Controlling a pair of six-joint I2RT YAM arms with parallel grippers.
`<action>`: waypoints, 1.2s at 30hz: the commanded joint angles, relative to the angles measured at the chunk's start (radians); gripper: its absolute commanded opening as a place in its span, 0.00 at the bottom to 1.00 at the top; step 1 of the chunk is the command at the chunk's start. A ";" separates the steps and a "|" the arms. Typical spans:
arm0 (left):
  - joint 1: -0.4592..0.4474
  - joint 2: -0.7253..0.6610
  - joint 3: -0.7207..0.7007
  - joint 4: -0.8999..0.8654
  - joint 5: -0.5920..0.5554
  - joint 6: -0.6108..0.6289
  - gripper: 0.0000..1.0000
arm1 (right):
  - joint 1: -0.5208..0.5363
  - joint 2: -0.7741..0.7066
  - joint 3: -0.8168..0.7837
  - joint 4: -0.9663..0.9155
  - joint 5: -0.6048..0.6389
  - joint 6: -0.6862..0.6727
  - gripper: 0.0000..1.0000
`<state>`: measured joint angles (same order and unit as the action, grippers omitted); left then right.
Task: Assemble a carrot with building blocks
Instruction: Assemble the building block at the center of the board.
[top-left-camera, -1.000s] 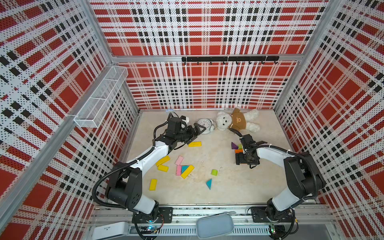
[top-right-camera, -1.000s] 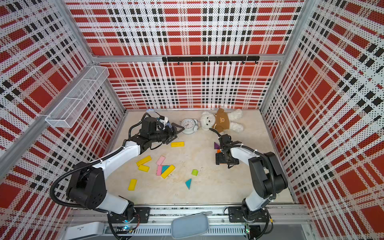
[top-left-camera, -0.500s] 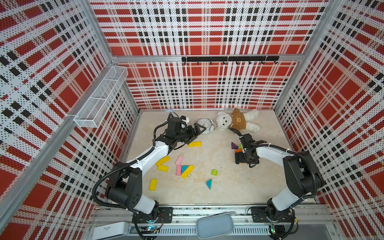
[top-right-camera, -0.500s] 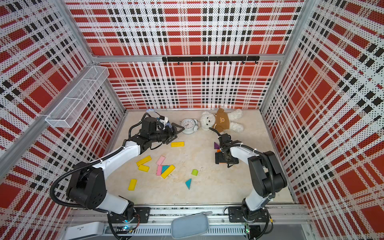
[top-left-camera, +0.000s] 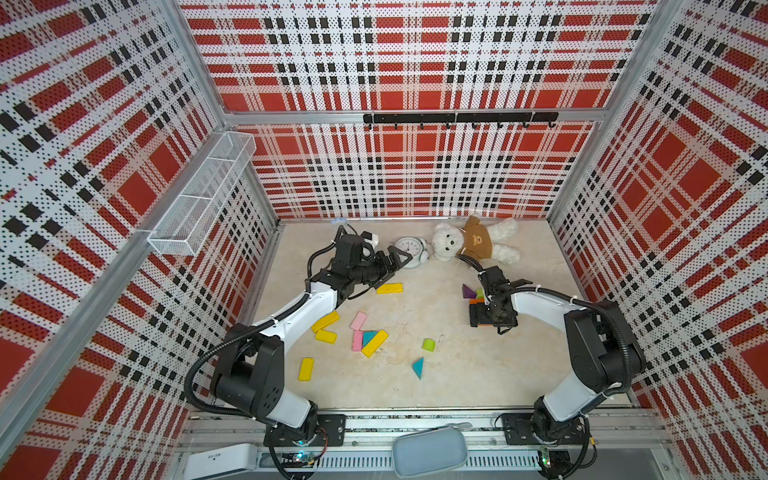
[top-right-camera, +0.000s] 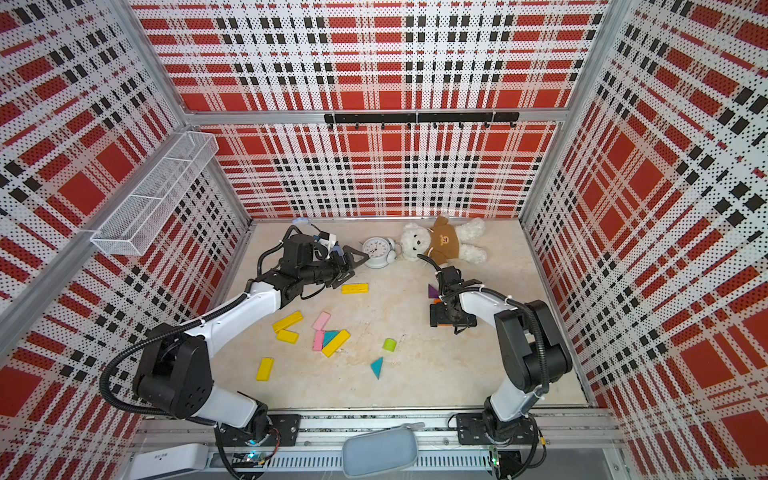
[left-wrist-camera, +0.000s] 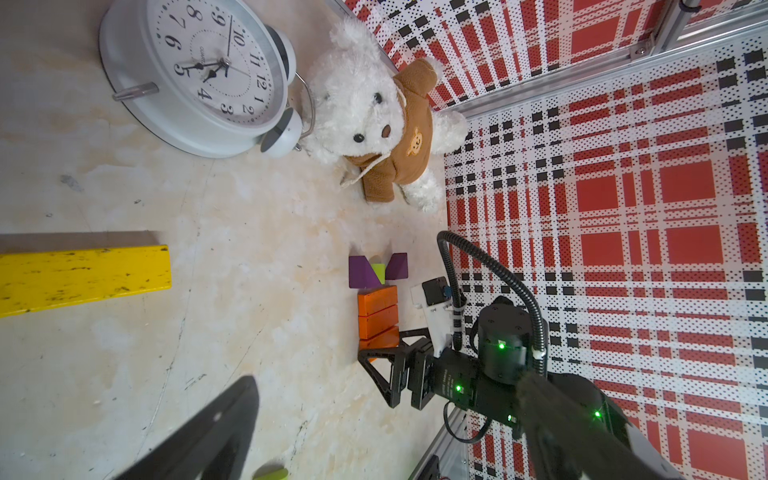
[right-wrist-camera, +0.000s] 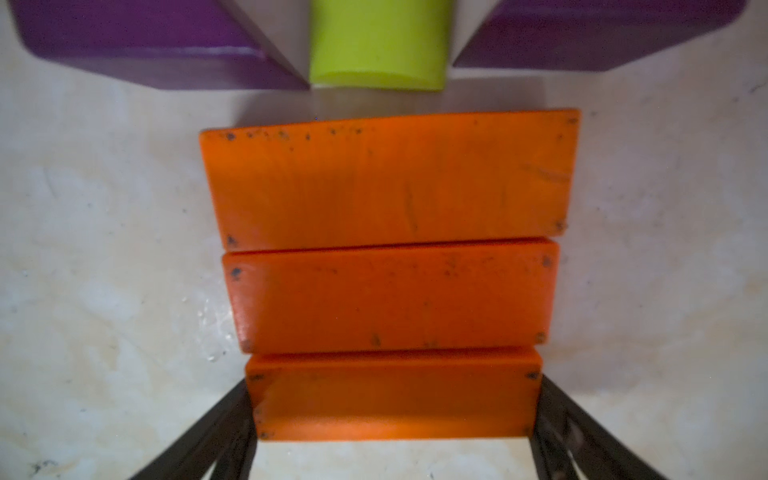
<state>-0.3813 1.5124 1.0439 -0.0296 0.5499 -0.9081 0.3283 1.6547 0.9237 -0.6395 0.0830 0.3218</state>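
Three orange bars (right-wrist-camera: 390, 183) lie side by side on the floor. Beyond them sit a lime-green stub (right-wrist-camera: 378, 41) and two purple triangles (right-wrist-camera: 137, 41), one on each side of it. My right gripper (right-wrist-camera: 392, 399) stands open, with a finger close along each end of the nearest orange bar (right-wrist-camera: 390, 395). In both top views it is low over that group (top-left-camera: 492, 318). My left gripper (top-left-camera: 392, 270) is open and empty, held high near the clock. More building blocks lie loose: yellow bars (top-left-camera: 325, 321), pink bars (top-left-camera: 358, 321), teal triangles (top-left-camera: 418, 368) and a lime stub (top-left-camera: 429, 344).
A white alarm clock (top-left-camera: 409, 251) and a teddy bear (top-left-camera: 473, 243) lie along the back wall, close to both grippers. A wire basket (top-left-camera: 203, 199) hangs on the left wall and a hook rail (top-left-camera: 457, 118) on the back wall. A grey pouch (top-left-camera: 430, 451) rests on the front rail.
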 joint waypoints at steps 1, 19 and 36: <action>-0.005 0.008 -0.009 0.026 0.010 0.005 0.99 | -0.006 0.016 0.022 0.004 0.010 -0.013 0.94; -0.009 0.013 -0.010 0.031 0.012 0.005 0.99 | -0.013 0.018 0.031 0.004 0.004 -0.022 0.96; -0.009 0.018 -0.012 0.043 0.022 -0.005 1.00 | -0.013 0.017 0.034 0.003 -0.003 -0.023 0.99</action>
<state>-0.3832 1.5253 1.0424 -0.0143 0.5613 -0.9089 0.3191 1.6642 0.9367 -0.6392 0.0788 0.3061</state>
